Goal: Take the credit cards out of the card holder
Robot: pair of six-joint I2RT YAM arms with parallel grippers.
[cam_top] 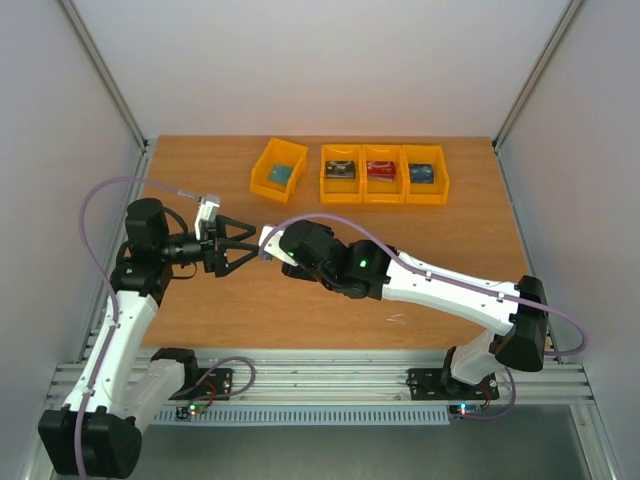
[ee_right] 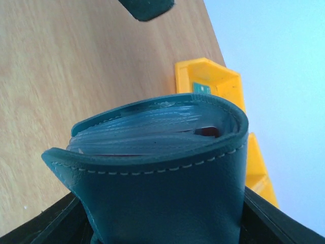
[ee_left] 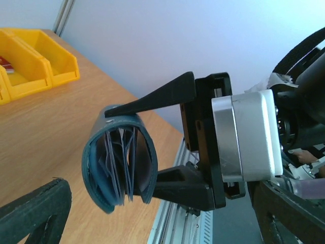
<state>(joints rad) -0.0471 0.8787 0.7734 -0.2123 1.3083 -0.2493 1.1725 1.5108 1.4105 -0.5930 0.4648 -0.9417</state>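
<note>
Right gripper is pinching the soft, light card holder aloft | left gripper is gaping wide, empty | stiff, slick credit cards are likely needing an exposed-edge pinch.

The card holder, a slate-blue stitched folding wallet, is pinched clear of the surface by the right hand, left of centre in the left wrist view. Seen end-on, it forms an arch closed at the top and open below, with thin clear pockets fanned inside. A reddish card edge shows among those pockets in the right wrist view. Credit cards lie in the four yellow bins across the upper part of the top view: a teal card, a dark grey card, red cards and a blue card.
</note>
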